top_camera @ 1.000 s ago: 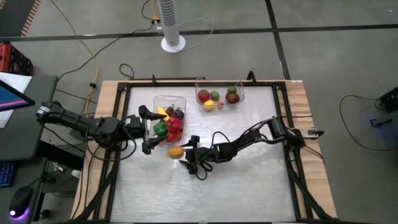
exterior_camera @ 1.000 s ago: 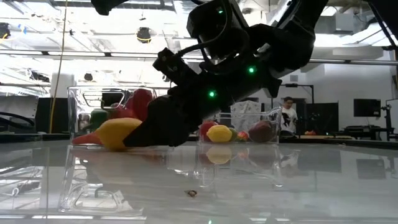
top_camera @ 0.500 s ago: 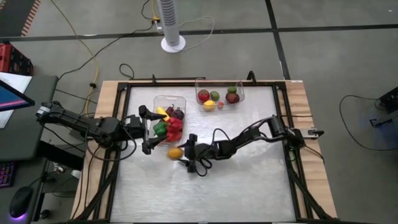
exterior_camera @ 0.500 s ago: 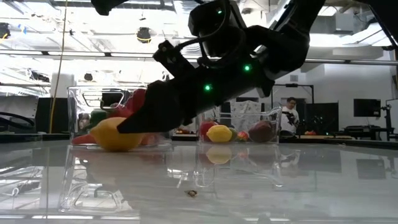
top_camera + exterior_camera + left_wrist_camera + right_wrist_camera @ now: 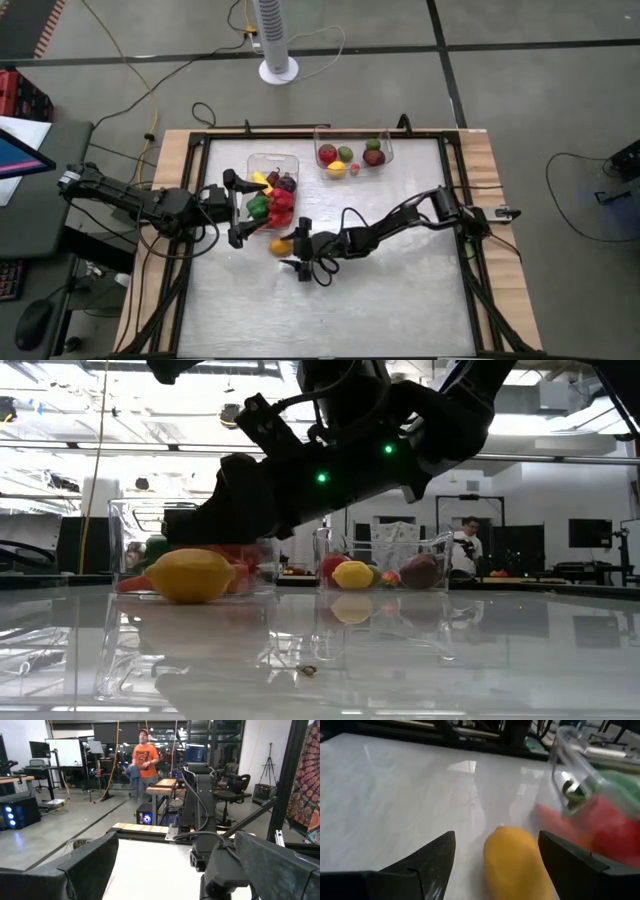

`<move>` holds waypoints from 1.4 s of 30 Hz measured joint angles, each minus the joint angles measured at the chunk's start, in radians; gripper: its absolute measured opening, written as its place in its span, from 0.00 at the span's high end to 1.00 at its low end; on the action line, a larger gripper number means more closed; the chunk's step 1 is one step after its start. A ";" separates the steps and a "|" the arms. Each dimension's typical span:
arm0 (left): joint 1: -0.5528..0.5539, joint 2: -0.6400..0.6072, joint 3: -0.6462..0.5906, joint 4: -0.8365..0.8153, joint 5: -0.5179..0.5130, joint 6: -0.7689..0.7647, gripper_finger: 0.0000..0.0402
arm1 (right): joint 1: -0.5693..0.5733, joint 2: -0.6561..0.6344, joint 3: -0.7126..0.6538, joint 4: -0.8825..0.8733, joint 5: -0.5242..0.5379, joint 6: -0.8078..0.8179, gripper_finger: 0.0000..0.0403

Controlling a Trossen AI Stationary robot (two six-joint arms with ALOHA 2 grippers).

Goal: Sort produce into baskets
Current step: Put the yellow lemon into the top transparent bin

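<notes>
A yellow-orange oval fruit (image 5: 280,245) lies on the table just near of the left clear bin (image 5: 291,160); it also shows in the low view (image 5: 190,575). My right gripper (image 5: 298,247) is open just right of it, and its two fingers stand either side of the fruit (image 5: 517,862) without touching. The left bin holds red, green, yellow and purple pieces. The right bin (image 5: 390,150) holds red, green and yellow pieces. My left gripper (image 5: 238,208) is open and empty beside the left bin's left wall.
The table's near half (image 5: 330,310) is bare metal. A small crumb (image 5: 310,671) lies near the front. A black frame (image 5: 460,190) edges the table. A fan base (image 5: 278,68) stands on the floor beyond, and a person (image 5: 145,760) stands far off.
My right gripper has gone toward the table's left edge, up to the yellow-orange fruit, and its fingers have risen off the table to about the fruit's top. The fruit has stayed where it lay.
</notes>
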 joint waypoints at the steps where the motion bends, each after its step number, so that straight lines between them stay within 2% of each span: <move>1: 0.000 0.000 0.000 0.001 0.000 0.000 0.04 | -0.002 -0.001 0.002 0.001 0.000 -0.012 0.23; 7: 0.000 0.000 0.000 0.001 0.000 -0.001 0.04 | -0.017 0.000 0.001 0.003 0.000 -0.013 0.23; 16: 0.000 0.000 0.000 -0.002 0.000 0.001 0.04 | -0.015 0.115 0.072 0.045 -0.038 -0.019 0.22; 22: 0.000 0.000 0.000 -0.015 0.000 0.001 0.04 | -0.014 0.129 0.094 0.023 -0.026 -0.036 0.23; 29: 0.000 0.000 0.000 -0.014 0.000 -0.002 0.04 | -0.021 0.129 0.094 0.003 -0.021 -0.022 0.29; 34: 0.000 0.000 0.000 -0.015 0.000 0.001 0.04 | -0.021 0.113 0.094 -0.083 0.025 -0.047 0.36; 38: 0.000 0.000 0.000 -0.018 0.000 0.002 0.04 | -0.019 0.032 0.094 -0.210 0.034 -0.062 0.42; 42: 0.000 0.000 0.000 -0.021 0.000 0.000 0.04 | -0.007 -0.067 0.094 -0.382 0.034 -0.067 0.44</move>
